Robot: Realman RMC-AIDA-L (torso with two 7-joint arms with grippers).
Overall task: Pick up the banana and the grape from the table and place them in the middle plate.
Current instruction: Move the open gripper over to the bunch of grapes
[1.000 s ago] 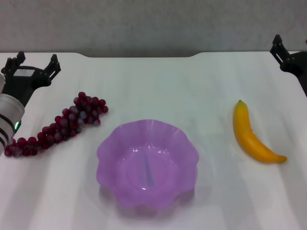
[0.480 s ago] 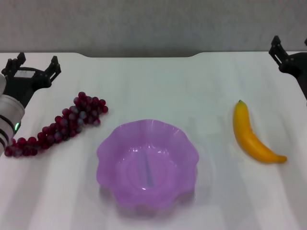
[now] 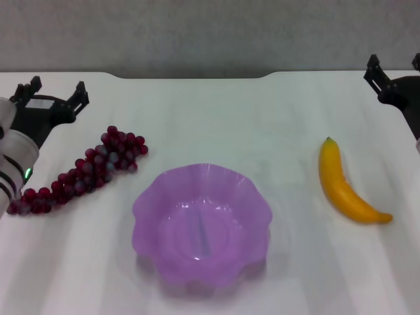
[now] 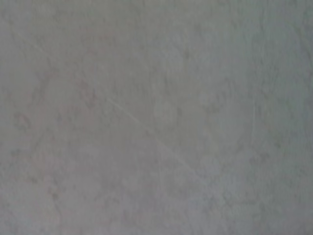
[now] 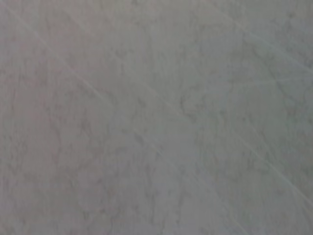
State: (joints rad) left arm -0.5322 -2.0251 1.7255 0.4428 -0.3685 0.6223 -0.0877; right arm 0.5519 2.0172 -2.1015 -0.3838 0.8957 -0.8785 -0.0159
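The banana (image 3: 344, 186) lies on the white table (image 3: 262, 118) at about 3 o'clock from the middle plate (image 3: 201, 224), well apart from it, green tip pointing away from the robot. The grape (image 3: 88, 168) stretches at the plate's 10 o'clock, near its rim. The left pincer (image 3: 54, 91) hovers spread just beyond the grape at 11 o'clock. The right pincer (image 3: 394, 67), spread, sits at 1 o'clock from the banana.

The middle plate (image 3: 201, 226) sits on the table (image 3: 216, 118). The grape (image 3: 82, 170) lies at its ten o'clock. The banana (image 3: 345, 186) lies at its three o'clock.
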